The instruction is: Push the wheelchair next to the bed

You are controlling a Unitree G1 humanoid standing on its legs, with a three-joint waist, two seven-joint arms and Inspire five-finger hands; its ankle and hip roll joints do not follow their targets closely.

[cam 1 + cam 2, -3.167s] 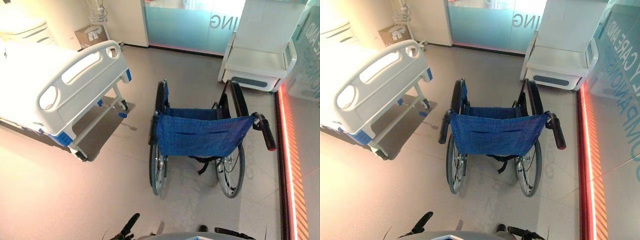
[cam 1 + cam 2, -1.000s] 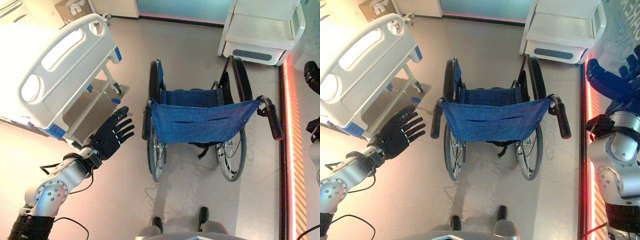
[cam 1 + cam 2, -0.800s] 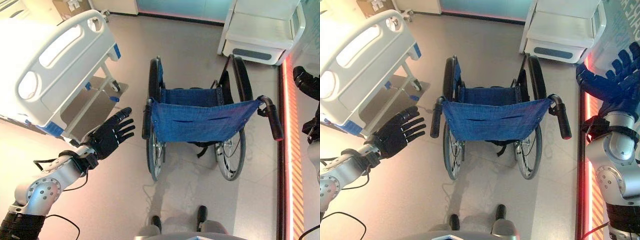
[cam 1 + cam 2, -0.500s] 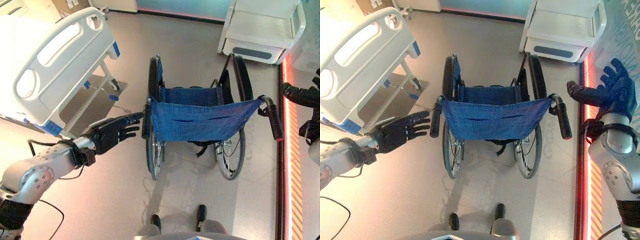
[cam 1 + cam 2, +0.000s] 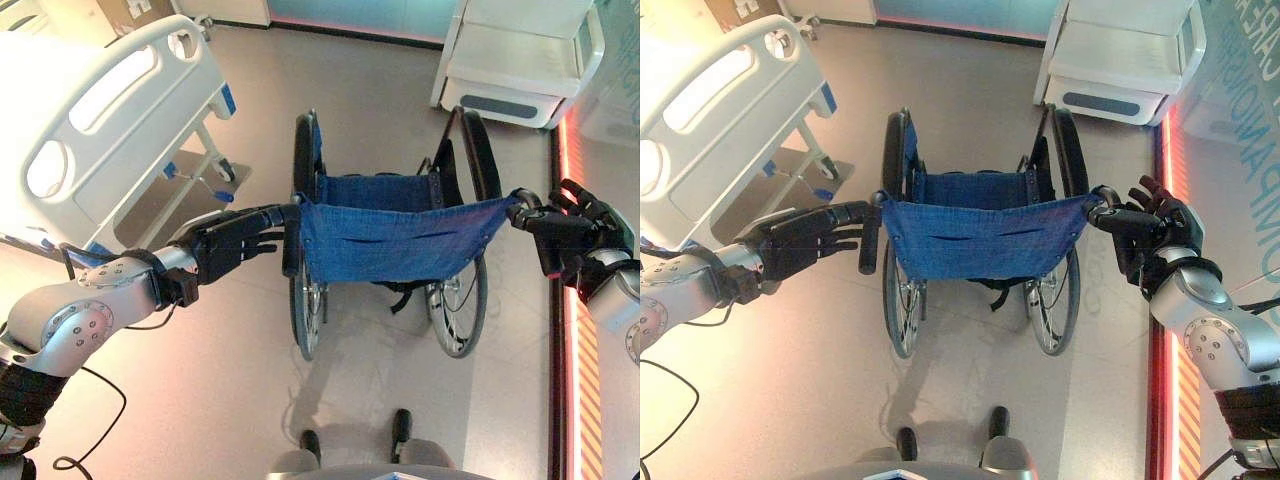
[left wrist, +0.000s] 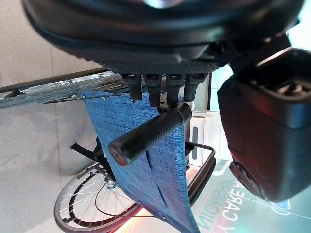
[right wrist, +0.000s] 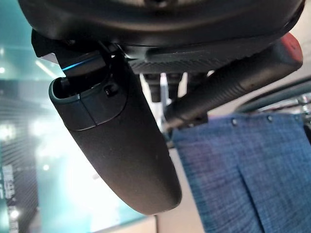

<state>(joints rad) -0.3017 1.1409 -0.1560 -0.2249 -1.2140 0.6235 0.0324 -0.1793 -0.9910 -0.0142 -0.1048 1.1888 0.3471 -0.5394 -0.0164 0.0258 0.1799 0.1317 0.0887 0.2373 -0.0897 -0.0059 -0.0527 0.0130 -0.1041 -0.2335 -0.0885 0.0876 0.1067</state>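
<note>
The wheelchair stands mid-floor with its blue cloth back toward me and a black push handle at each side. My left hand reaches in from the left. Its straight fingers touch the left handle. In the left wrist view that handle lies between the fingers and the thumb, which are not closed round it. My right hand lies against the right handle, its fingers spread and its thumb straight. The white hospital bed stands to the wheelchair's left, footboard toward it.
A white cabinet-like unit stands at the back right, past the wheelchair. A red-lit strip runs along the floor at the right edge, by a glass wall. Bare floor lies between the bed's foot and the wheelchair.
Both hands have closed in on the wheelchair. The left one's fingertips now reach the left handle; the right one has come up from the side onto the right handle. The wheelchair has stayed put.
</note>
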